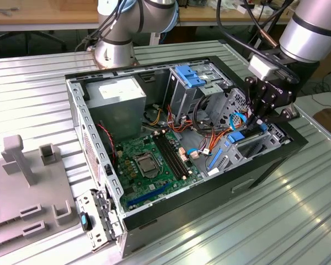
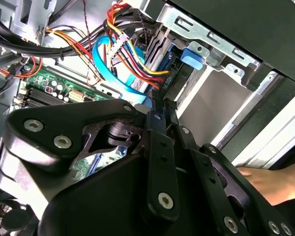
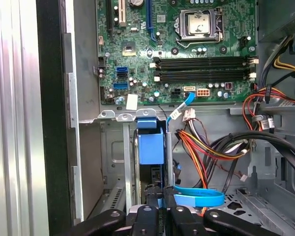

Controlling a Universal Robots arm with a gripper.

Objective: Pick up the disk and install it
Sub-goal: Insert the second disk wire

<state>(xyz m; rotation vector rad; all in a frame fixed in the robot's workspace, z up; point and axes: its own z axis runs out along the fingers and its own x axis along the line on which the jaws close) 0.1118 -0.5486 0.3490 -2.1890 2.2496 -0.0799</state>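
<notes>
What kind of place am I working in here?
Probably a robotics lab bench: an open PC case lies on a ribbed metal table, a grey fixture plate sits beside it, and a second arm's base stands behind.

Robotics lab: opened computer case (image 1: 154, 221) on ribbed metal table (image 1: 38, 83).

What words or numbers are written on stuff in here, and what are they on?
White label on the power supply box: too small to read.
Motherboard print: too small to read.
White sticker by the motherboard: nothing legible.
</notes>
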